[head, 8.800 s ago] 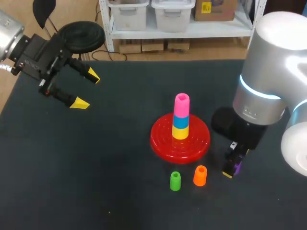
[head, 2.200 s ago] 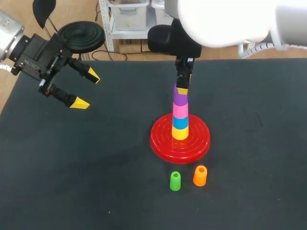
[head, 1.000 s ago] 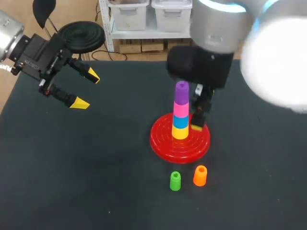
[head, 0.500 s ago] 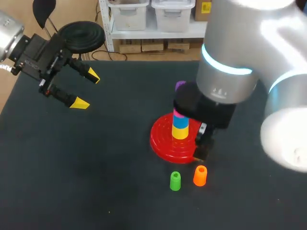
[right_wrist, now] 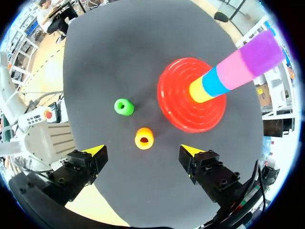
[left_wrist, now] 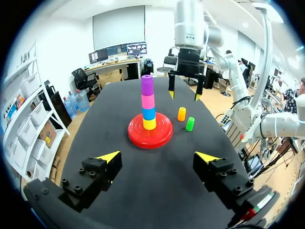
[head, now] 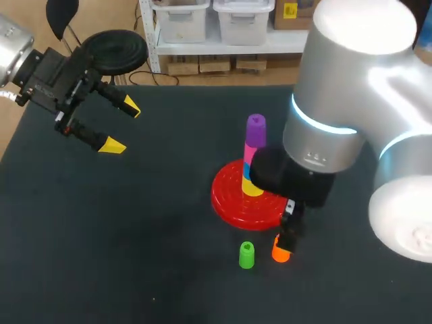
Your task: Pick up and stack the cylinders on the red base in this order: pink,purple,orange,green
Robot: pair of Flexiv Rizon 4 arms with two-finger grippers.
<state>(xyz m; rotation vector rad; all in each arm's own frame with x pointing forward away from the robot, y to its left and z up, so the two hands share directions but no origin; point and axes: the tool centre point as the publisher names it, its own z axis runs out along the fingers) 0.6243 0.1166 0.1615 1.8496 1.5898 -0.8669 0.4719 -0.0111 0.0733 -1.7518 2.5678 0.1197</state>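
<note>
My right gripper [right_wrist: 142, 150] hangs over orange cylinder [right_wrist: 144, 138], fingers spread wide, nothing held. I judge it lined up there because orange is piece 3. Cylinder stands on table near red base [right_wrist: 176, 109]. Stack already topped by pink cylinder [right_wrist: 233, 71], then purple cylinder [right_wrist: 261, 52]. Green cylinder [right_wrist: 123, 107] near orange. My left gripper [head: 123, 127] far off, wide, empty, clear of work.

Dark counter [head: 135, 236] before me, ridged round red base [head: 226, 199] resting near its middle, small green cylinder [head: 247, 255] upright near the base on my side, orange cylinder [right_wrist: 144, 138] upright beside it, neither touching the other or the base
</note>
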